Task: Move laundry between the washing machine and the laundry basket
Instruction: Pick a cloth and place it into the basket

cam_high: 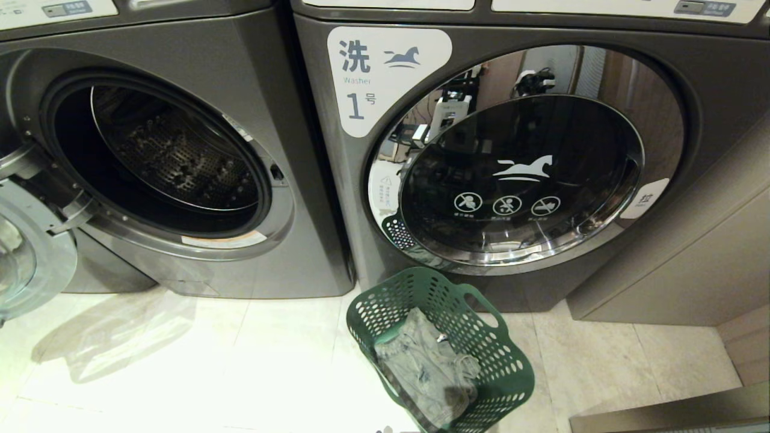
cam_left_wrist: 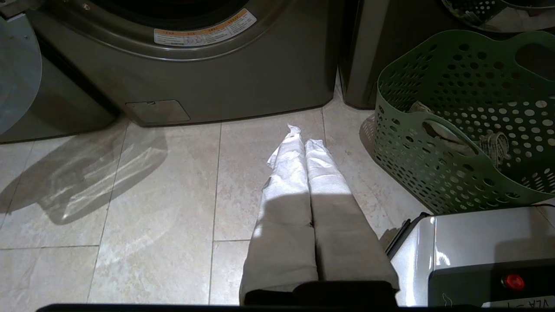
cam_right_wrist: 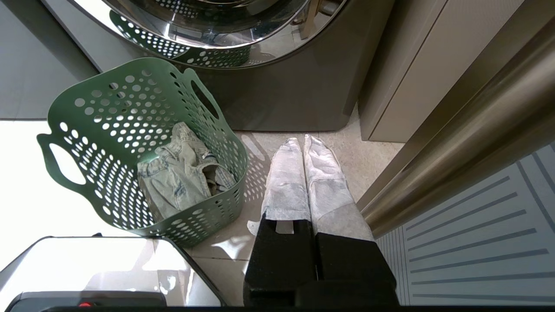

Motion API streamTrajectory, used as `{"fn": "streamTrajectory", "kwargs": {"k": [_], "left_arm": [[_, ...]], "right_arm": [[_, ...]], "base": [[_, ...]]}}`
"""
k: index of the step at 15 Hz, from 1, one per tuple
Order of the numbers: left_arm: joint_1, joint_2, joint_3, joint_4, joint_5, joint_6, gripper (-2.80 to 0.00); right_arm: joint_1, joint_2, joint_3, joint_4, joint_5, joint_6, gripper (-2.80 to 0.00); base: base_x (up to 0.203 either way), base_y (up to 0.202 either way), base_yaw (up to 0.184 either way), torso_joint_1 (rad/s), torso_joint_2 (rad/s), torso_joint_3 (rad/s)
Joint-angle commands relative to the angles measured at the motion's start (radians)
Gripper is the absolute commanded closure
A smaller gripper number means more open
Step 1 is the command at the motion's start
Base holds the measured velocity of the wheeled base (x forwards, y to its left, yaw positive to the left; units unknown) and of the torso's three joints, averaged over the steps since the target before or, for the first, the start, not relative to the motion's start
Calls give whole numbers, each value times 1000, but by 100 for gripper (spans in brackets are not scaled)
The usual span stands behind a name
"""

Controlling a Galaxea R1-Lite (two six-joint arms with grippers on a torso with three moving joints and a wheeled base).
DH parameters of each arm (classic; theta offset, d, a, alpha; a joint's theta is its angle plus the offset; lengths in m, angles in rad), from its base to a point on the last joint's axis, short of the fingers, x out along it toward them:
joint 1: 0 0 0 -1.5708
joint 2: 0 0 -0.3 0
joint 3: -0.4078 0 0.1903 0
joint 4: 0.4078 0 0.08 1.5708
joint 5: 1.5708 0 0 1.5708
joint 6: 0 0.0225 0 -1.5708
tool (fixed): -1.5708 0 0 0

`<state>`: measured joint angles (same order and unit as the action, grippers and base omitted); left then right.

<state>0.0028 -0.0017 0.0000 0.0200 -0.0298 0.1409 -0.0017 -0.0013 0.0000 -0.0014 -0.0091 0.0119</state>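
The washing machine [cam_high: 264, 90] stands at the left with its round door [cam_high: 30, 252] swung open to the left and a bare metal drum [cam_high: 174, 156] inside. The dark green laundry basket [cam_high: 385, 300] sits on the floor tiles in front of the neighbouring machine. The laundry [cam_high: 421, 361], a faded denim garment, lies crumpled in it [cam_right_wrist: 177, 177]. My left gripper [cam_left_wrist: 303, 136] is shut and empty above the tiles, left of the basket [cam_left_wrist: 433, 143]. My right gripper [cam_right_wrist: 302, 141] is shut and empty just right of the basket [cam_right_wrist: 108, 108]. Neither arm shows in the head view.
The machine labelled 1 [cam_high: 710, 108] has its chrome-ringed door closed behind the basket. A beige cabinet [cam_high: 680, 270] and a metal rail [cam_right_wrist: 468, 143] close in on the right. My silver base corner [cam_left_wrist: 477, 242] lies near the basket.
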Motion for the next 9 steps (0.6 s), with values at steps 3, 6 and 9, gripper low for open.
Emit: {"fn": "streamTrajectory", "kwargs": {"k": [3,6,9], "left_arm": [[0,-1,0,0,-1,0,0],[0,-1,2,0,-1,2,0],[0,-1,2,0,-1,0,0]], "right_arm": [[-1,1,0,0,0,0,0],[0,0,0,0,0,2,0],[0,0,0,0,0,2,0]], "base": [[0,0,0,0,0,0],[0,0,0,0,0,0],[0,0,0,0,0,0]]}}
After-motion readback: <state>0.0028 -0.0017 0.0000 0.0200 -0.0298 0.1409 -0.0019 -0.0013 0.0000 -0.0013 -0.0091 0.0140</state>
